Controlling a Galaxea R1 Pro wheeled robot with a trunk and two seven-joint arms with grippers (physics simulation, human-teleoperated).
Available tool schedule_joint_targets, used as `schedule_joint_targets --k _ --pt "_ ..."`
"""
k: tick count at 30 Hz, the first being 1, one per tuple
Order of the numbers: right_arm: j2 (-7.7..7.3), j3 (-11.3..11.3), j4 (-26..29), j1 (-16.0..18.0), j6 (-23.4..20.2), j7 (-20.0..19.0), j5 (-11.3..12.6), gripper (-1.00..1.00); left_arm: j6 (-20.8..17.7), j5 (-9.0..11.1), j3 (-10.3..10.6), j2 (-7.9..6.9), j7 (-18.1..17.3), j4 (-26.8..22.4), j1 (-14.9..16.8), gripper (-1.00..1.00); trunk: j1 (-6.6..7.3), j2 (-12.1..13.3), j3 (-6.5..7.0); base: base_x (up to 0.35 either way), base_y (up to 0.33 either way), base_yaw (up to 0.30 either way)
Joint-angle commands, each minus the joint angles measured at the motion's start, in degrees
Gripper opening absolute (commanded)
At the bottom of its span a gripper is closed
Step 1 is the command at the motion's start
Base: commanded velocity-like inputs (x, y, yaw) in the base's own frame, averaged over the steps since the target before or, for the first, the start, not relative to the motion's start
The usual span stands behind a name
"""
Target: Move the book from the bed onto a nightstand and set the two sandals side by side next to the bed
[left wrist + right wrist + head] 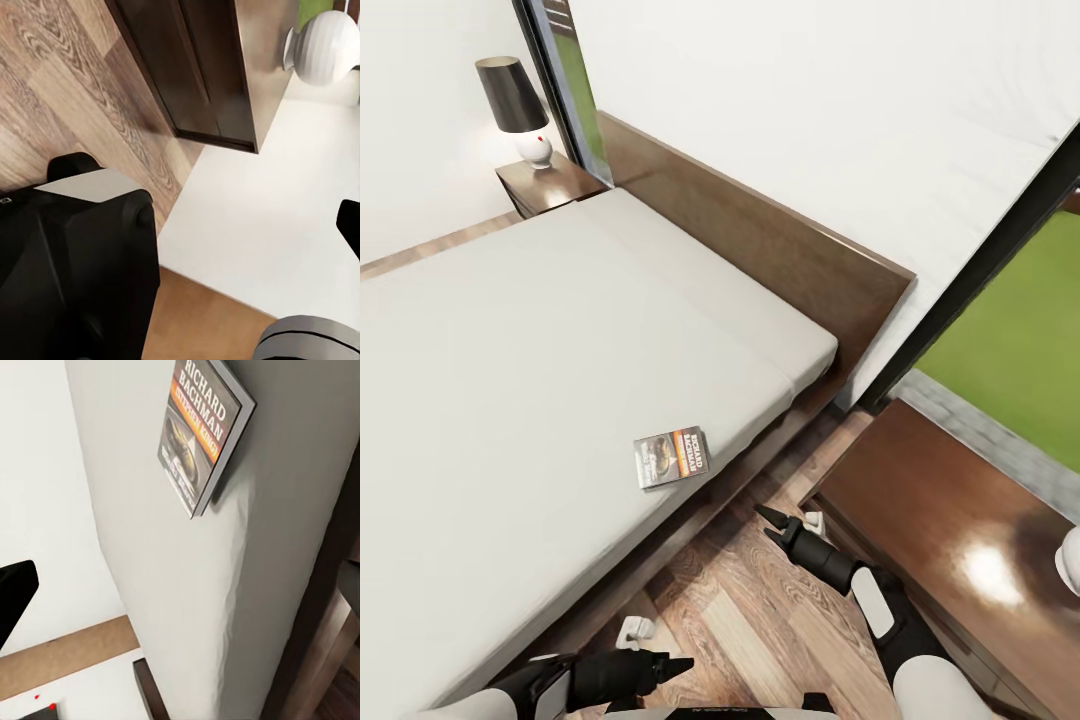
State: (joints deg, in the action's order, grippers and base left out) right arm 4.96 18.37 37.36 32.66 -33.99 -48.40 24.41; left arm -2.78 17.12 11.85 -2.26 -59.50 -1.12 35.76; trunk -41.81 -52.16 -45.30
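Book (671, 457) flat near bed (510, 330) edge | right tool (772, 525) wide open | left tool (678, 666) unclear, tips overlap

A wood-plank floor (760, 600) fills the lower middle of the head view. White walls (810, 110) span the top. At the right edge, a black window frame (980, 270) slants down, with green grass (1010, 330) and what may be a grey paved strip (990, 435) beyond it.
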Motion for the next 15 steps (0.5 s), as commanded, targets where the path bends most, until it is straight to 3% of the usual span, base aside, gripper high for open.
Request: schedule_joint_targets --k 1,15 --pt "0.06 0.3 0.0 0.0 -0.4 -0.1 0.1 1.00 -0.3 0.6 0.5 0.00 -0.2 0.0 0.0 1.00 -0.01 0.0 -0.03 0.000 0.000 0.000" --pt "0.05 0.2 -0.1 0.0 -0.4 0.0 0.1 1.00 -0.3 0.5 0.5 0.05 -0.2 0.0 0.0 1.00 -0.01 0.0 -0.03 0.000 0.000 0.000"
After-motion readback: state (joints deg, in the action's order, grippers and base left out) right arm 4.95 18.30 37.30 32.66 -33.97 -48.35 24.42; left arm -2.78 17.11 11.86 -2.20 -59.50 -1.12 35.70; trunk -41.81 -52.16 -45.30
